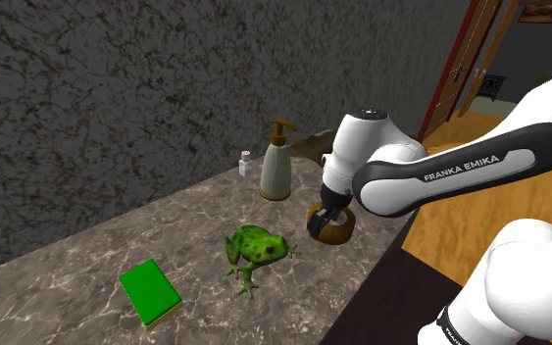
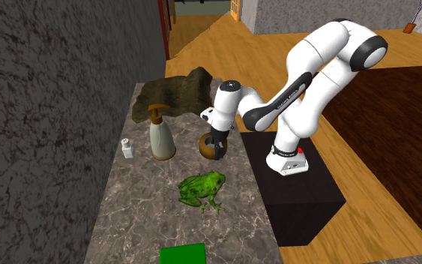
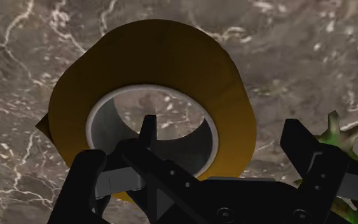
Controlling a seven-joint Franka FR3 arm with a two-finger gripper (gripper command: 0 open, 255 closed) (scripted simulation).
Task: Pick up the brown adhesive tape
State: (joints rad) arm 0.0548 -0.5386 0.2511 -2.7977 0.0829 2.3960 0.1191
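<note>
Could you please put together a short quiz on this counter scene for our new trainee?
1. True or false: in the wrist view, the gripper has one finger over the hole of the brown tape roll and the other beyond its outer edge.
2. How does the soap dispenser stand on the marble counter? A upright; B on its side; C upside down.
3. What colour is the tape roll's inner core?
Key: 1 true; 2 A; 3 grey.
</note>
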